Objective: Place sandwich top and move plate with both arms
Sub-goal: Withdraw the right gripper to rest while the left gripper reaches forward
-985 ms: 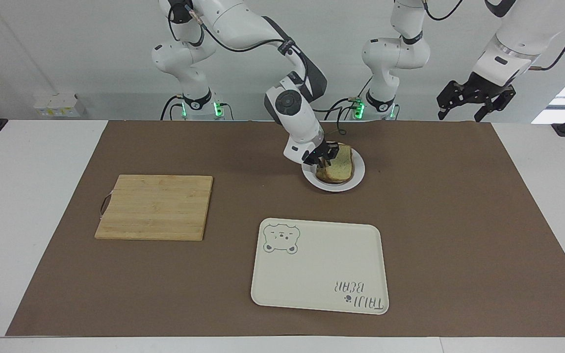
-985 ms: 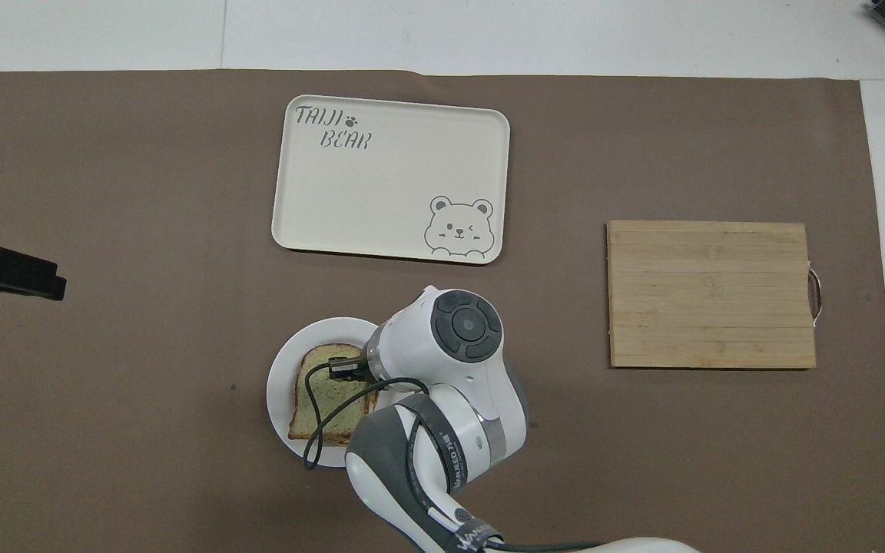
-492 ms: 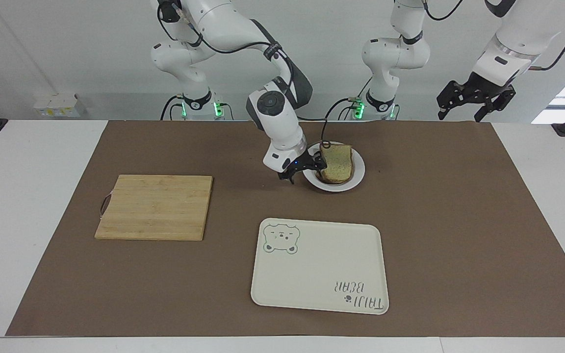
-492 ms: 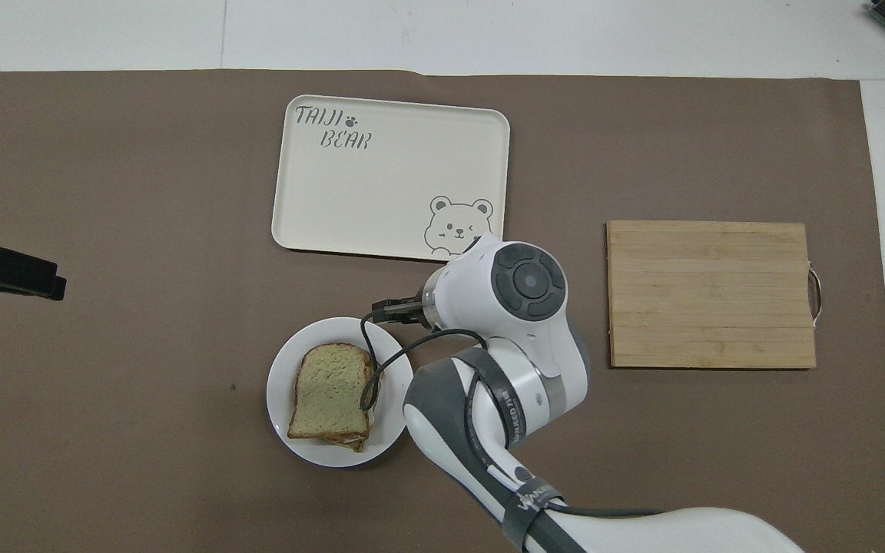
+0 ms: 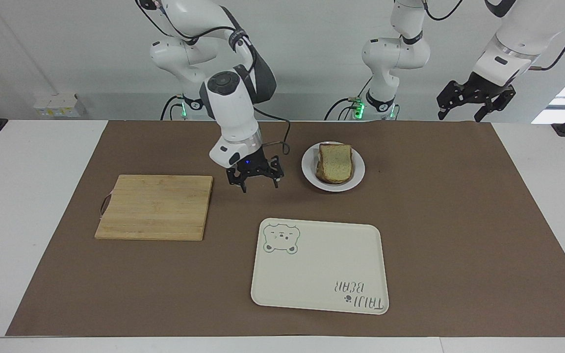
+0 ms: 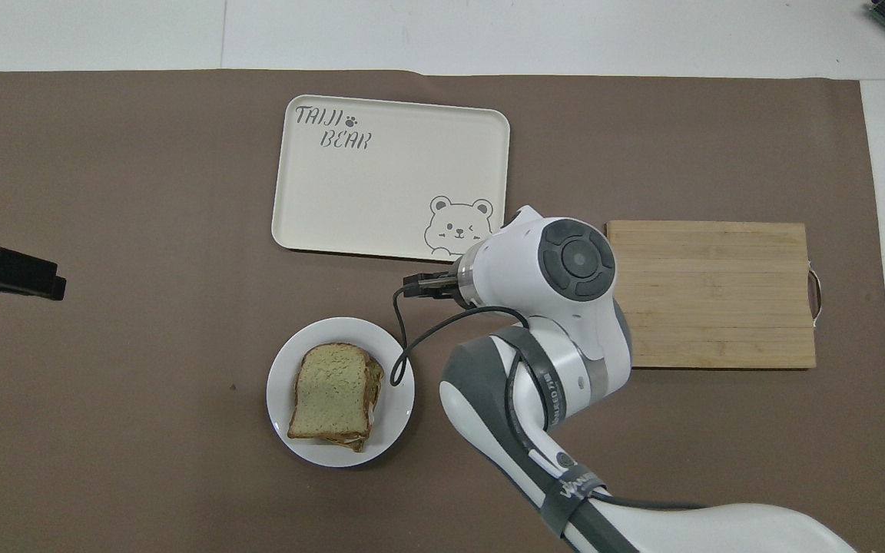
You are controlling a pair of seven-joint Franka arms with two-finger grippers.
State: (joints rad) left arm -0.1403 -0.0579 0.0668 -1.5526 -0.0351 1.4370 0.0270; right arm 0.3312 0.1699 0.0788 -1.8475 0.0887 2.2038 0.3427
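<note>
Right gripper [image 5: 258,182]: jaws spread, nothing held; hung over the brown mat [image 5: 459,206] between the white plate [image 5: 357,175] and the wooden cutting board [image 5: 155,207]. Left gripper [image 5: 474,105]: jaws spread, nothing held; parked aloft, well apart from the plate, at the left arm's end. Sandwich top [image 5: 337,161]: laid on the stacked sandwich on the plate. Bear tray [image 5: 312,274]: set farther from the robots than the plate.

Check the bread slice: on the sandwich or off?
On: the top bread slice lies flat atop the stack on the white plate, with no tool touching it.
</note>
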